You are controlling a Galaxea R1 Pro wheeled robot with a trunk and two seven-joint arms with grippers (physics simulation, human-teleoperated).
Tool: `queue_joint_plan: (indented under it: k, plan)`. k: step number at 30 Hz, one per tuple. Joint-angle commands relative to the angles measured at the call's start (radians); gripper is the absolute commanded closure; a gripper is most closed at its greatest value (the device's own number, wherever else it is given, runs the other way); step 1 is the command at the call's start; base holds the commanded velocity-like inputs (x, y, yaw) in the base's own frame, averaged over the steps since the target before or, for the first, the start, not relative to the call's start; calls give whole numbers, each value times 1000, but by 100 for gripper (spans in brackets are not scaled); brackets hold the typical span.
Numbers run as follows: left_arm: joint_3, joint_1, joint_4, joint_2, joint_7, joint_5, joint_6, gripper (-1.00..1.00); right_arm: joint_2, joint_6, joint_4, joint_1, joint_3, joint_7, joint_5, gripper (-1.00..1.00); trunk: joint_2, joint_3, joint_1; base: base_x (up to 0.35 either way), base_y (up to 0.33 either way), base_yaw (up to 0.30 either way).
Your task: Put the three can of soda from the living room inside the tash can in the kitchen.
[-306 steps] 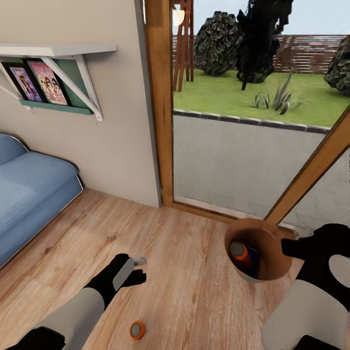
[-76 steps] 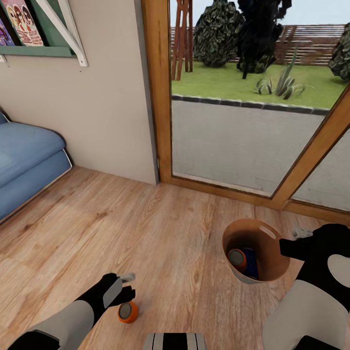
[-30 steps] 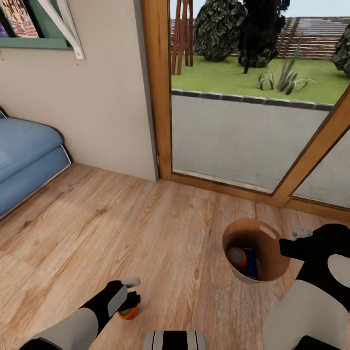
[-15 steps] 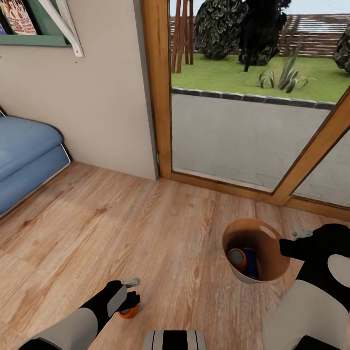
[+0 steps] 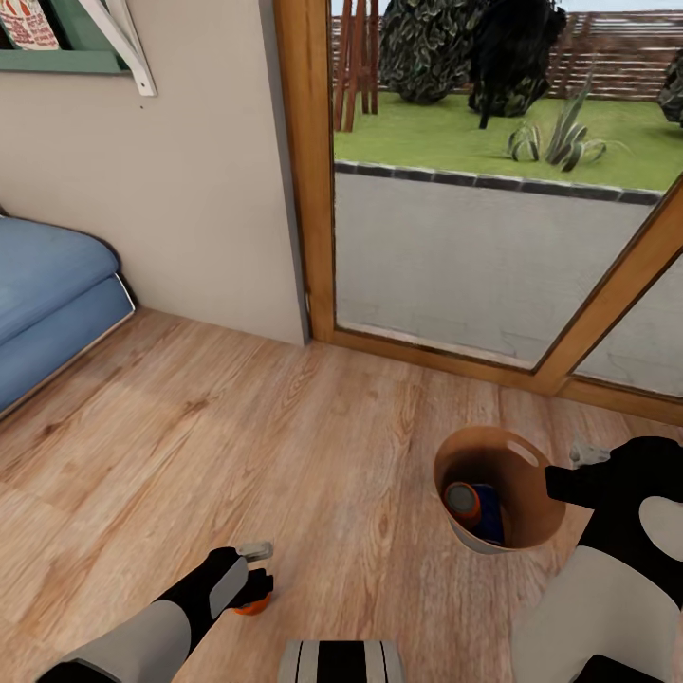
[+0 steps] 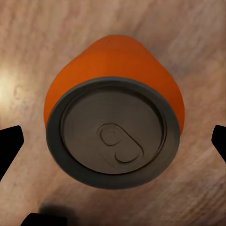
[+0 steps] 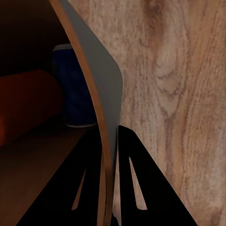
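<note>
Floor can (image 5: 252,603) left of bin (image 5: 531,531)

Bright-orange cylinder can with dull grey metal lid (image 6: 113,125) on pale brown wood-grain plank floor (image 5: 313,427). Copper-brown round bin (image 5: 531,474), dark inside, grey underside; second orange can with grey end (image 5: 463,498) in it beside something deep blue (image 5: 489,512). Black left gripper (image 5: 254,569) on a grey-white arm. Blue sofa (image 5: 43,304), beige wall (image 5: 171,190), honey-coloured wood door frame (image 5: 308,171), green lawn (image 5: 455,142) outside.
</note>
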Motion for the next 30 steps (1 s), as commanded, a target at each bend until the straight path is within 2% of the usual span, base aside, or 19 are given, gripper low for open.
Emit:
queue_joint_plan:
  k: [1,10,13,28,30]
  plan:
    - [0,0,0,0,0,0,0,-100,0,5,0,0,0,5,-4,100,0,0,0,0,0,0]
    - [-1,0,-1,0,0,1,0,-100,1,5,0,0,0,5,-4,100,0,0,0,0,0,0]
    - [-1,0,-1,0,0,1,0,-100,1,5,0,0,1,5,-4,100,-1,-12,1,0,0,0]
    - [-1,0,-1,0,0,1,-2,-100,1,5,0,-1,1,5,-4,100,-1,-12,1,0,0,0]
    - [-1,0,-1,0,0,1,-3,-100,1,5,0,0,1,5,-4,100,-1,-19,2,0,0,0]
